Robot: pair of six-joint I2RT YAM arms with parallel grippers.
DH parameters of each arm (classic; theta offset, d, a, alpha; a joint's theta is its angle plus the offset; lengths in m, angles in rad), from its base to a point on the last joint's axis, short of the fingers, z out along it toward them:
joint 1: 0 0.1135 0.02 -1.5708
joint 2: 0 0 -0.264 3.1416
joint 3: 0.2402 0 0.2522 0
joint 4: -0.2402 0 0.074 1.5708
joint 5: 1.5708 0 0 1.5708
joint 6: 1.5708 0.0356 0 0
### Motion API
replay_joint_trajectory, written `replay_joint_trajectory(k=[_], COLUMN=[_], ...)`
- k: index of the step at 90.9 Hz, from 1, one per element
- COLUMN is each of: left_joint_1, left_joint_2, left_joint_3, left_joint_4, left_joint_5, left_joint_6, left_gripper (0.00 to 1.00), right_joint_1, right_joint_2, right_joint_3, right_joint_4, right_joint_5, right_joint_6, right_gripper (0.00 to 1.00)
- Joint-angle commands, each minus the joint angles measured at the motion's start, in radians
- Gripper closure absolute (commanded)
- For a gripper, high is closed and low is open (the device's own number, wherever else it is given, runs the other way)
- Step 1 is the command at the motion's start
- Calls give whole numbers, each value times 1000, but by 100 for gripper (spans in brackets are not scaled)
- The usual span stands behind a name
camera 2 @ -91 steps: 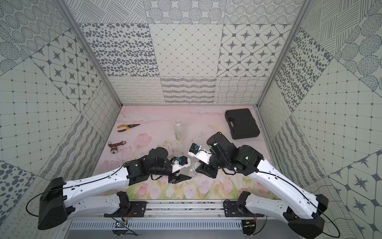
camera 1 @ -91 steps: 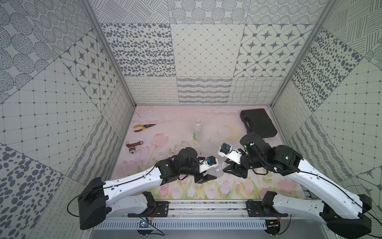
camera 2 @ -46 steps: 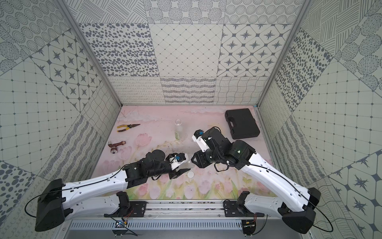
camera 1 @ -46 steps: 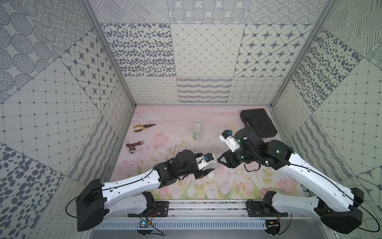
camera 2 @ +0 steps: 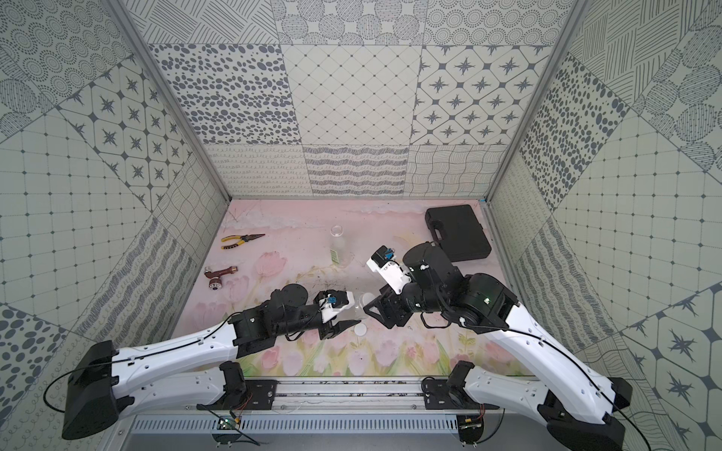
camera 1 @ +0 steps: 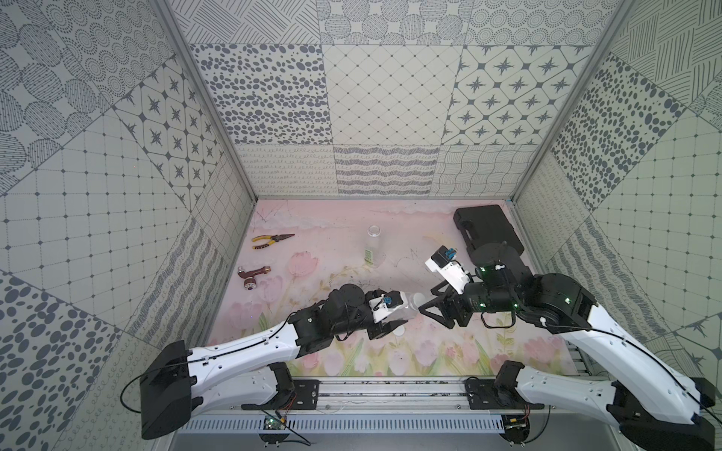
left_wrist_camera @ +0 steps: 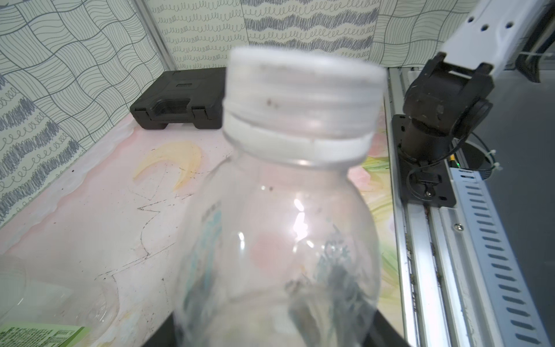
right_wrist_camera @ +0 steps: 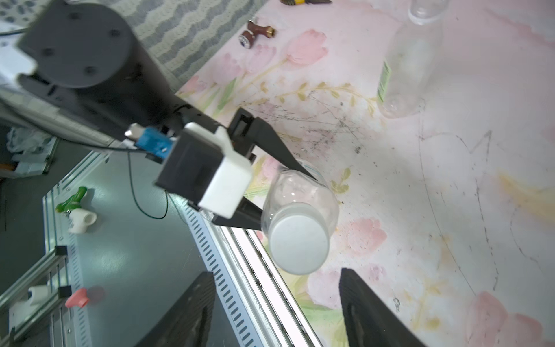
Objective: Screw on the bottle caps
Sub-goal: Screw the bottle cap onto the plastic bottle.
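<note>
- The left gripper [right_wrist_camera: 285, 199] is clamped across the body of the shorter bottle [left_wrist_camera: 279, 240], one black finger on each side below the shoulder. The bottle is held in the air well above the front middle of the flowered mat [camera 1: 324, 234] and leans with its neck toward 3 o'clock.
- A white cap [right_wrist_camera: 297, 237] sits on that neck, over the threads and just above the tamper ring [left_wrist_camera: 300, 144]. I cannot tell whether it is turned fully home.
- The right gripper [right_wrist_camera: 276, 279] has its jaws spread and holds nothing. The cap lies just ahead of its fingertips, not touching them.
- The second cap [camera 1: 398, 332] lies flat on the mat at about 7 o'clock from the held neck, just beside the left gripper's lower finger.
- The taller bottle [camera 1: 373, 246] stands upright and uncapped toward 11 o'clock, well apart from both arms.
- Handling of the held bottle:
  - It looks empty, so it is probably light, with a thin wall that dents under a hard squeeze.
  - Its smooth plastic may spin in the jaws under twisting, so the grip is best kept on the wider body, never the neck.
- Both caps are probably stiff, small and light. Each is best taken across its rim, square to the neck, with a firm pinch.
- The loose cap may skid when nudged, so it is best pinched from straight above.
- The taller bottle looks easy to tip, so it should be steadied at mid-body before any cap presses down.
</note>
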Motion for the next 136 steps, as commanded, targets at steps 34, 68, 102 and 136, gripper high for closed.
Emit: replay_joint_trajectory(k=[34, 68, 102, 136], left_joint_1=[-1, -2, -2, -2], left_joint_2=[-14, 23, 27, 25], left_joint_3=[45, 62, 61, 65], left_joint_4=[-34, -28, -16, -22], left_joint_5=[264, 265, 262, 261], left_joint_6=[-43, -38, -41, -41], left_gripper=[50, 50, 49, 49], right_joint_1=[16, 35, 67, 87], right_joint_2=[-63, 16, 31, 54], right_joint_3=[29, 18, -19, -24], right_joint_4=[-61, -39, -20, -22], right_joint_5=[-47, -3, 36, 63], right_joint_6=[-504, -540, -529, -515], right_gripper=[29, 34, 39, 47])
